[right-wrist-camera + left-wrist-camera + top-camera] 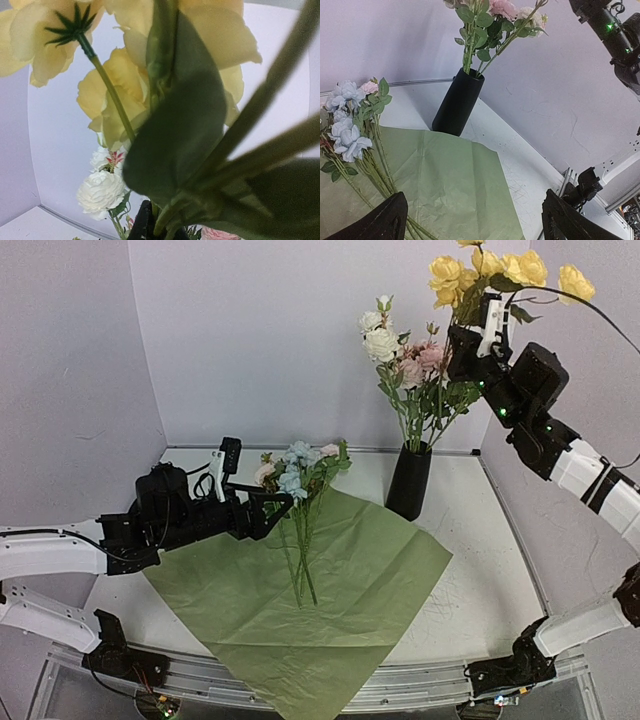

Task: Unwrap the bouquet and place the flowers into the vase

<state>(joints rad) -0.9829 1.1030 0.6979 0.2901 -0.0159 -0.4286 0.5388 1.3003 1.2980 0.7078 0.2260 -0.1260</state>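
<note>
R gripper (489, 325), pinched shut on stems of yellow flowers (500, 270) at 1 o'clock in top view, should drop stem ends toward 7 o'clock into vase (408, 482) w/o snagging roses (400, 352), while L gripper (272, 505), jaws spread, hovers by blue flowers (298, 468) on green paper (350, 580) at 9 o'clock.

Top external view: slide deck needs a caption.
Right gripper holds yellow flowers aloft near the vase; open left gripper beside blue flowers on green paper.

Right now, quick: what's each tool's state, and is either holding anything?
Left tool: open, nothing gripped.
Right tool: shut on the yellow flowers.
</note>
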